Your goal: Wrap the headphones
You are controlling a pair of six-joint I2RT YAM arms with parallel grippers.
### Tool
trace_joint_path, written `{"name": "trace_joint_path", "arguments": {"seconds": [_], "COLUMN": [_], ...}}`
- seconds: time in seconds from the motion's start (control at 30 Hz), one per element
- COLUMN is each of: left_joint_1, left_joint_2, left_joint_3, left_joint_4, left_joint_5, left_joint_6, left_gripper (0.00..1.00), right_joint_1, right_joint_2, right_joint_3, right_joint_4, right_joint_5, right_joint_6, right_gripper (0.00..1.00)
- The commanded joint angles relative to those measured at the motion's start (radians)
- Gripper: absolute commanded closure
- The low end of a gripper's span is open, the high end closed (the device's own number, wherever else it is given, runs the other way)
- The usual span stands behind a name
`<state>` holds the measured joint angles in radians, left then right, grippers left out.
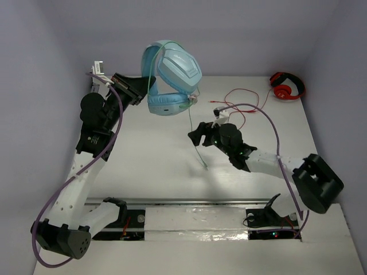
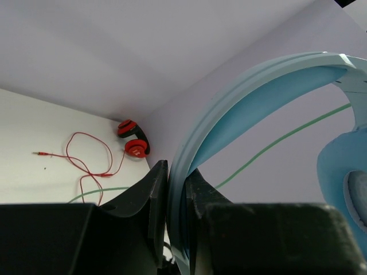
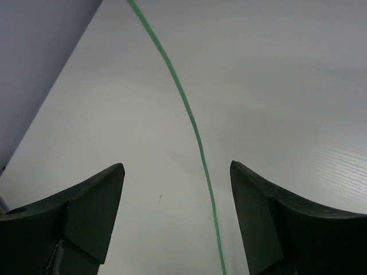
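The left arm (image 1: 86, 166) is raised at the table's (image 1: 160, 172) far-left corner, left tool (image 1: 133, 89) clamped on the headphones (image 1: 179, 69); right arm (image 1: 269, 163) low mid-table, right tool (image 1: 196, 135) jaws wide apart.

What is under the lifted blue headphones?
Their green cable hangs down, passing through the open right claw, above the white table. The table right beneath the headphones is hidden by their cups.

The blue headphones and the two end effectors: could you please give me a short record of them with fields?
headphones: light blue, held up by the headband
left end effector: shut on the headband
right end effector: open, green cable passing between its jaws, ungripped
red headphones: at the table's far right corner, untouched
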<state>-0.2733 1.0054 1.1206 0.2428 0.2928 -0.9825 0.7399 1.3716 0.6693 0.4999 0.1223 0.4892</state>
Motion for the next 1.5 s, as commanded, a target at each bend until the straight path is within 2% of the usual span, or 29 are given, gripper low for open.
{"name": "trace_joint_path", "arguments": {"seconds": [0.0,0.17,0.3,0.47,0.57,0.63,0.67,0.7,0.73,0.83,0.93,1.13,1.3,1.47], "left_joint_1": [0.003,0.003,0.003,0.003,0.003,0.003,0.003,0.003,0.003,-0.041,-0.062,-0.063,-0.063,-0.063], "left_joint_2": [-0.048,-0.054,-0.062,-0.077,-0.079,-0.079,-0.077,-0.077,-0.079,-0.083,-0.090,-0.103,-0.106,-0.106], "left_joint_3": [0.027,0.019,0.025,0.022,0.021,0.021,0.018,0.015,0.012,0.010,0.016,0.018,0.019,0.016], "left_joint_4": [0.084,0.076,0.067,0.064,0.061,0.059,0.061,0.064,0.067,0.070,0.055,0.043,0.029,0.032], "left_joint_5": [0.005,0.008,0.008,0.005,0.008,0.006,0.005,0.005,0.000,-0.030,-0.064,-0.064,-0.061,-0.063], "left_joint_6": [-0.016,-0.010,-0.004,0.007,0.011,0.016,0.018,0.019,0.019,0.034,0.064,0.070,0.077,0.079], "left_gripper": [1.00,1.00,1.00,1.00,1.00,1.00,1.00,1.00,1.00,1.00,1.00,1.00,1.00,1.00], "right_joint_1": [-0.005,-0.014,-0.014,-0.014,-0.014,-0.014,-0.014,-0.014,-0.014,-0.014,-0.014,-0.024,-0.034,-0.043], "right_joint_2": [0.093,0.242,0.302,0.300,0.271,0.195,0.167,0.144,0.126,0.110,0.125,0.246,0.294,0.322], "right_joint_3": [0.073,0.133,0.173,0.170,0.159,0.124,0.078,0.063,0.055,0.069,0.081,0.188,0.210,0.213], "right_joint_4": [0.061,0.101,0.123,0.135,0.115,0.124,0.137,0.144,0.134,0.098,0.109,0.098,0.144,0.170], "right_joint_5": [-0.071,-0.059,-0.050,-0.041,-0.062,-0.070,-0.073,-0.072,-0.064,-0.014,0.000,-0.003,-0.001,0.010], "right_joint_6": [-0.057,-0.058,-0.080,-0.083,-0.078,-0.058,-0.049,-0.040,-0.040,-0.064,-0.070,-0.103,-0.109,-0.115], "right_gripper": [0.19,0.22,0.22,0.25,0.38,0.61,0.62,0.61,0.51,0.33,0.26,0.25,0.26,0.31]}}
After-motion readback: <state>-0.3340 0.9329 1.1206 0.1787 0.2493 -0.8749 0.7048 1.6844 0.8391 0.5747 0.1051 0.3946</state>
